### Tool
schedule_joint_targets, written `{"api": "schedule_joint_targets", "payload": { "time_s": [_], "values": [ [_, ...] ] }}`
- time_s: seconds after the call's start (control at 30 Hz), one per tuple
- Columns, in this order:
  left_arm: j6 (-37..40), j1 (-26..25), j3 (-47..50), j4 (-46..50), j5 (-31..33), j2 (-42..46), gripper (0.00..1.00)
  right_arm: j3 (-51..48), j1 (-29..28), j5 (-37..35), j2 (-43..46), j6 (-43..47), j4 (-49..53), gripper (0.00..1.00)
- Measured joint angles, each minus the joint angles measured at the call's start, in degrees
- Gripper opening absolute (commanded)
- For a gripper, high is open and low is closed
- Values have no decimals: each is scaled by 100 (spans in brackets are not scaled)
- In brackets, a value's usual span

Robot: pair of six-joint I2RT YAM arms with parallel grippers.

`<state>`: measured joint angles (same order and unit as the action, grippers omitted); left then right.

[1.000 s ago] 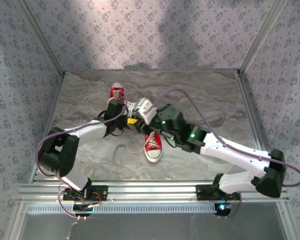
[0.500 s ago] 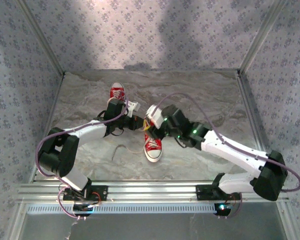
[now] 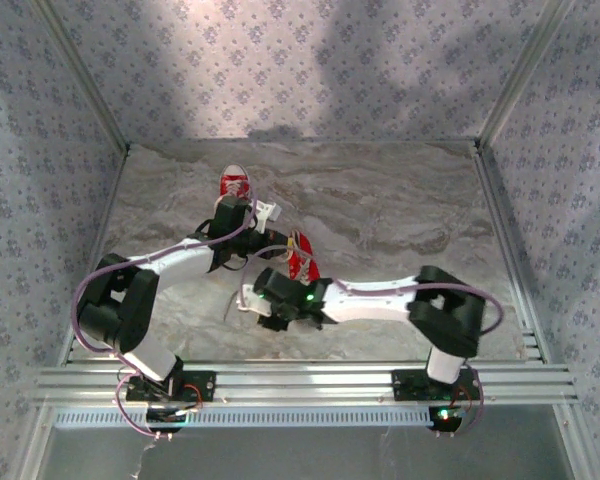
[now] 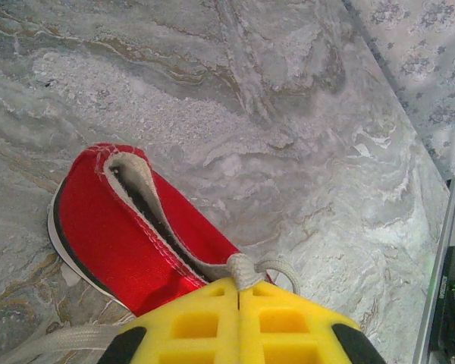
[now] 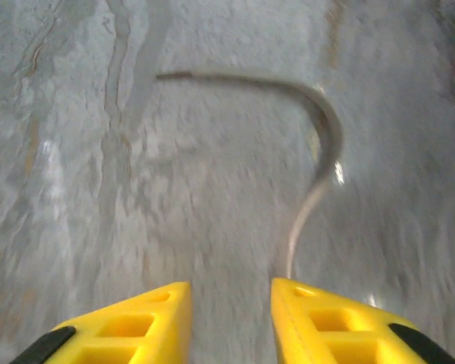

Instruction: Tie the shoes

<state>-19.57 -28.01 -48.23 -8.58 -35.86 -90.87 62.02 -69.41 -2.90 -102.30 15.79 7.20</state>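
**A:** Top view?
**B:** The right gripper (image 3: 248, 298) is beside the loose lace (image 3: 227, 310), nearer to it than the left gripper (image 3: 267, 212). A shoe (image 3: 300, 258) lies behind it.
**A:** Left wrist?
**B:** It's pinched shut on a lace (image 4: 246, 267), with the shoe just ahead.
**A:** Right wrist?
**B:** Jaws apart. The loose lace runs ahead from the right fingertip, then hooks left.

Light is pouring down from overhead, washing a pale patch onto the back wall (image 3: 250, 70), while broad, soft shadows are lying across it. The marbled table (image 3: 380, 190) is catching a mild sheen. The left wrist view is rendering the red shoe (image 4: 114, 227) crisply, though the yellow fingers (image 4: 288, 322) are going soft. The right wrist view is smearing with motion blur, the lace (image 5: 324, 125) streaking.
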Motion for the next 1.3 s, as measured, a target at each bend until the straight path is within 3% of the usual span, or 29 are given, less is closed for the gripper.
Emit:
{"api": "schedule_joint_targets", "payload": {
  "time_s": [0.1,0.33,0.77,1.3],
  "values": [
    [0,0,0,0,-31,0,0,551,-181,-260,-542,153,-11,11],
    [0,2,0,68,-59,0,0,1521,-291,-822,-1296,623,79,8],
    [2,26,0,105,-74,2,0,2070,-302,-1460,-1998,1257,446,6],
    [2,26,0,107,-98,94,0,3145,-37,-2671,-2916,1685,188,5]
  ]
}}
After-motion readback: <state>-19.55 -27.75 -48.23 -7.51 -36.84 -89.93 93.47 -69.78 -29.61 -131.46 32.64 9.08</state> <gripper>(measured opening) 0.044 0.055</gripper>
